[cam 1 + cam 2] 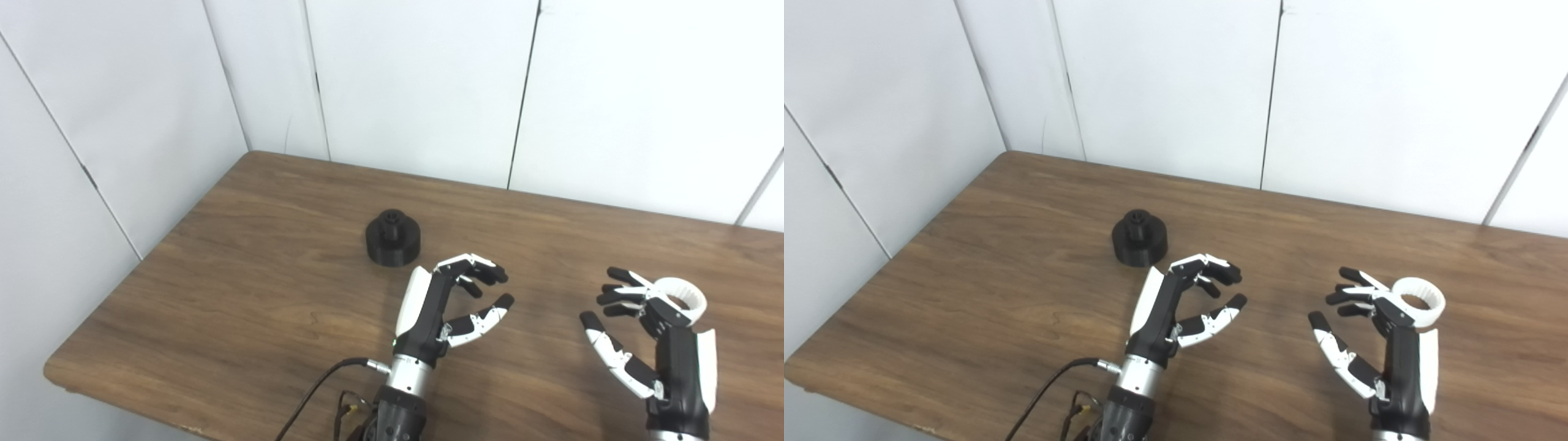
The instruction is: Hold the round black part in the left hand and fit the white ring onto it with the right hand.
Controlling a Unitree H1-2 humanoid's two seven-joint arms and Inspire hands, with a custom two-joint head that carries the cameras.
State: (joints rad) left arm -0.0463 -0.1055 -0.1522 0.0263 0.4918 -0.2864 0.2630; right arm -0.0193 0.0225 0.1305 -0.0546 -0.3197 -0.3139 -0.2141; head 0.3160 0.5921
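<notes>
The round black part (393, 237) stands on the wooden table (245, 294), a short hub on top, left of centre. My left hand (450, 306) hovers just right and in front of it, fingers apart, holding nothing. The white ring (680, 299) lies flat on the table at the right. My right hand (637, 331) is beside it on its left, partly covering its near left edge, fingers spread and empty. The ring also shows in the right eye view (1421, 301).
White wall panels (416, 86) close in the table at the back and left. The table's front left corner (55, 370) and front edge are near. A black cable (318, 392) runs from my left wrist.
</notes>
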